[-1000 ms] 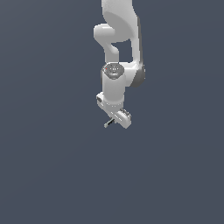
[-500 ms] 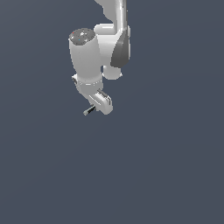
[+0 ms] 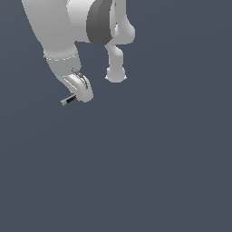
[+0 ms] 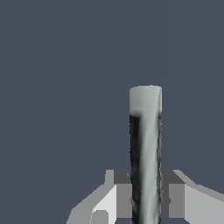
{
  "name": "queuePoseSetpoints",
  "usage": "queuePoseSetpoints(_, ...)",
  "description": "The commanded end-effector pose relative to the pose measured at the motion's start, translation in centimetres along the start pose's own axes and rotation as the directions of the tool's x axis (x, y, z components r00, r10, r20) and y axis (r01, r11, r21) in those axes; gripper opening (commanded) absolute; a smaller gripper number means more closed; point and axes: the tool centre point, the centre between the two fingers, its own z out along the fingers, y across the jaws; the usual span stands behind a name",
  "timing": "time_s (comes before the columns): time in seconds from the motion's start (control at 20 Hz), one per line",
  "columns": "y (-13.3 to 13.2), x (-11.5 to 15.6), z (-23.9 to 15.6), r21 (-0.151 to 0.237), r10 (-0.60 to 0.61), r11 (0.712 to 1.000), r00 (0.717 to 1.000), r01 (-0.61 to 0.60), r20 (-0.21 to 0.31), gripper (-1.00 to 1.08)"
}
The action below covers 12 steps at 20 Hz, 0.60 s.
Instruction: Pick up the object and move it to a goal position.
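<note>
**Rod in my pincer, held in open space**

My pincer (image 4: 145,192) is clenched on the rod (image 4: 145,148). Wrist view: the two fingers (image 4: 177,194) press against the rod's sides, one on each, no gap visible between pad and shaft. The rod runs straight out from between them, pale grey along its length, with a dark streak down one side and a lighter, flat-cut far end. Nothing but flat slate-blue background behind it.

Exterior view: my arm (image 3: 59,31) comes in from the top, large and close to the camera, toward the exterior view's left. The pincer (image 3: 78,94) hangs at its lower end. The rod (image 3: 68,99) juts out from it toward the exterior view's left, slightly tilted downward, a small stub with a dark band and a pale tip.

What differs between views: the fingers' contact reads clearly only at the wrist; from outside the fingertips are too small to tell apart. The rod's tilt shows only from outside.
</note>
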Motion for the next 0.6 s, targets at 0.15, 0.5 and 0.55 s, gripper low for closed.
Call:
queuePoseSetpoints(0.15, 1.6, 1.8, -2.8, -0.001, -0.002, 1.000, 1.000, 0.002, 0.001, -1.00)
queuePoseSetpoints(0.5, 2.2, 2.7, -4.1, -0.001, -0.002, 1.000, 1.000, 0.002, 0.000, -1.00)
queuePoseSetpoints(0.55, 2.2, 2.8, -4.1, -0.001, -0.002, 1.000, 1.000, 0.002, 0.000, -1.00)
